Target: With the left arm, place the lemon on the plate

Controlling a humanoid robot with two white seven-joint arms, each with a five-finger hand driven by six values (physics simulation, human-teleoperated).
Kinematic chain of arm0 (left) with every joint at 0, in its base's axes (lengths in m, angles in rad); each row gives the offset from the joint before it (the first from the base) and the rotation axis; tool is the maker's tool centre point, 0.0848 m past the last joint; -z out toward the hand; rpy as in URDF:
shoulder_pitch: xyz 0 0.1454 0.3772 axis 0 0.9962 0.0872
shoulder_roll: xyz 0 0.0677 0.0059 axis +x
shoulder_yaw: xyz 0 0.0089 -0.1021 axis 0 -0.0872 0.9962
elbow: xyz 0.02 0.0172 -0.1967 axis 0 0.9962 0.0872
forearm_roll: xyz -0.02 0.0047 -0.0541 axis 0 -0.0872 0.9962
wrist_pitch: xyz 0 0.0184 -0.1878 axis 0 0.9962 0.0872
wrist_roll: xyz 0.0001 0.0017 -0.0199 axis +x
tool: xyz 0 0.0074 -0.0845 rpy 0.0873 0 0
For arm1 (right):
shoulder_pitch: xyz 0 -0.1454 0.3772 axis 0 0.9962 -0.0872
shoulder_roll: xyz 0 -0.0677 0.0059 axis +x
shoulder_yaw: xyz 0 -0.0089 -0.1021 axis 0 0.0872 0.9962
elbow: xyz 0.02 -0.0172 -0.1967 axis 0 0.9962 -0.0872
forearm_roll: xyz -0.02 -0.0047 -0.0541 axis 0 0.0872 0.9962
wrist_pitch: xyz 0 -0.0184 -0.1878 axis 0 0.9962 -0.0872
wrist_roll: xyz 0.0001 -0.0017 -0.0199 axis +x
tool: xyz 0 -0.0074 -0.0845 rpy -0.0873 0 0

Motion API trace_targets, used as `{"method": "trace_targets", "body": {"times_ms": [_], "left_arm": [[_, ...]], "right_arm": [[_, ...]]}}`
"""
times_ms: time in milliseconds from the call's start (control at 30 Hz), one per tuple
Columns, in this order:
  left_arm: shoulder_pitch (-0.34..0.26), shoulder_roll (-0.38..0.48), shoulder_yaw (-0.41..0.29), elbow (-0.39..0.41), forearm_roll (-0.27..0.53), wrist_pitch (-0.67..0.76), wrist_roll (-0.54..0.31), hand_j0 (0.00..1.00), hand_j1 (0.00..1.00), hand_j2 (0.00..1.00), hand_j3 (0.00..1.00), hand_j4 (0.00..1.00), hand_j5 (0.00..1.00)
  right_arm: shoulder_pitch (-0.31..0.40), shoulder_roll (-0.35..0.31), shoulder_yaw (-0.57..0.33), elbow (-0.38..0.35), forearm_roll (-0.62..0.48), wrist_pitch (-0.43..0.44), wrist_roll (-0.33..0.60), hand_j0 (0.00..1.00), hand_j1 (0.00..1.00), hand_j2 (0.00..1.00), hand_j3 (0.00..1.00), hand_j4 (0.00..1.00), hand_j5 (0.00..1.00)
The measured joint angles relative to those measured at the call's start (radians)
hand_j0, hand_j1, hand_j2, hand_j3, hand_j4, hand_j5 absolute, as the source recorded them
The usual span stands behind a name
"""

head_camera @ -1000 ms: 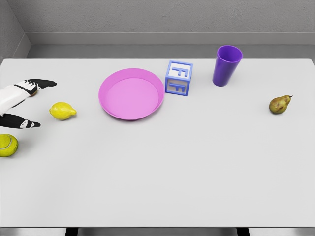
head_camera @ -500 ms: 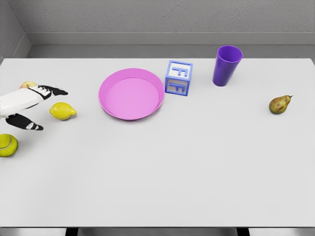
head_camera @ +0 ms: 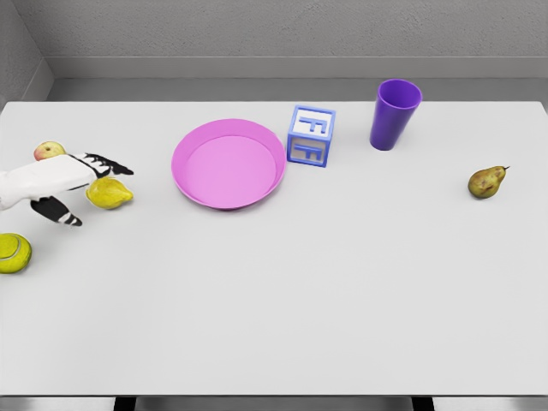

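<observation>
A yellow lemon [head_camera: 110,193] lies on the white table, left of the pink plate [head_camera: 229,163]. My left hand [head_camera: 88,186] comes in from the left edge and reaches over the lemon. Its black-tipped fingers [head_camera: 112,163] stretch across the lemon's top, and the thumb [head_camera: 62,211] hangs below and to the left. The fingers are spread and not closed around the fruit. The lemon's left part is covered by the hand. The right arm does not show.
A small apple [head_camera: 48,151] sits behind the left hand, and a tennis ball [head_camera: 13,253] lies at the left edge. A blue letter block [head_camera: 310,136] and a purple cup [head_camera: 395,114] stand to the right of the plate. A pear [head_camera: 486,181] lies far right.
The left hand has moved right, from beside the lemon to over it. Its move uncovered the apple behind it. The lemon has not moved.
</observation>
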Motion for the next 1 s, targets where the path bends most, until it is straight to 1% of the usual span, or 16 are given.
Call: {"method": "trace_targets", "body": {"times_ms": [67,133,267,467,500,533,867,900,933,967,1000], "left_arm": [[-0.054,-0.02,-0.028,0.016,-0.024,0.001,0.0,1.0,1.0,1.0,1.0,1.0,1.0],[-0.071,-0.039,-0.054,0.042,-0.044,0.0,0.0,1.0,1.0,1.0,1.0,1.0,1.0],[-0.071,-0.054,-0.075,0.069,-0.061,0.0,0.0,1.0,1.0,1.0,1.0,1.0,1.0],[-0.072,-0.055,-0.081,0.082,-0.07,0.0,-0.003,1.0,1.0,1.0,1.0,1.0,1.0],[-0.084,-0.055,-0.081,0.088,-0.076,0.0,-0.003,0.98,0.98,0.98,0.98,0.98,0.98],[-0.084,-0.054,-0.08,0.093,-0.085,0.0,-0.003,0.92,0.92,0.92,0.92,0.92,0.92],[-0.098,-0.073,-0.082,0.105,-0.139,0.0,-0.003,0.92,0.92,0.92,0.92,0.92,0.92],[-0.098,-0.076,-0.082,0.105,-0.14,0.0,-0.003,0.9,0.9,0.9,0.9,0.9,0.9],[-0.1,-0.078,-0.082,0.104,-0.144,0.0,-0.003,0.84,0.84,0.84,0.84,0.84,0.84],[-0.104,-0.08,-0.082,0.104,-0.148,0.0,-0.003,0.83,0.83,0.83,0.83,0.83,0.83],[-0.106,-0.081,-0.082,0.104,-0.151,0.0,-0.003,0.78,0.78,0.78,0.78,0.78,0.78]], "right_arm": [[0.0,0.0,0.0,0.0,0.0,0.0,0.0,1.0,1.0,1.0,1.0,1.0,1.0],[0.0,0.0,0.0,0.0,0.0,0.0,0.0,1.0,1.0,1.0,1.0,1.0,1.0],[0.0,0.0,0.0,0.0,0.0,0.0,0.0,1.0,1.0,1.0,1.0,1.0,1.0],[0.0,0.0,0.0,0.0,0.0,0.0,0.0,1.0,1.0,1.0,1.0,1.0,1.0],[0.0,0.0,0.0,0.0,0.0,0.0,0.0,1.0,1.0,1.0,1.0,1.0,1.0],[0.0,0.0,0.0,0.0,0.0,0.0,0.0,1.0,1.0,1.0,1.0,1.0,1.0],[0.0,0.0,0.0,0.0,0.0,0.0,0.0,1.0,1.0,1.0,1.0,1.0,1.0],[0.0,0.0,0.0,0.0,0.0,0.0,0.0,1.0,1.0,1.0,1.0,1.0,1.0],[0.0,0.0,0.0,0.0,0.0,0.0,0.0,1.0,1.0,1.0,1.0,1.0,1.0],[0.0,0.0,0.0,0.0,0.0,0.0,0.0,1.0,1.0,1.0,1.0,1.0,1.0],[0.0,0.0,0.0,0.0,0.0,0.0,0.0,1.0,1.0,1.0,1.0,1.0,1.0]]}}
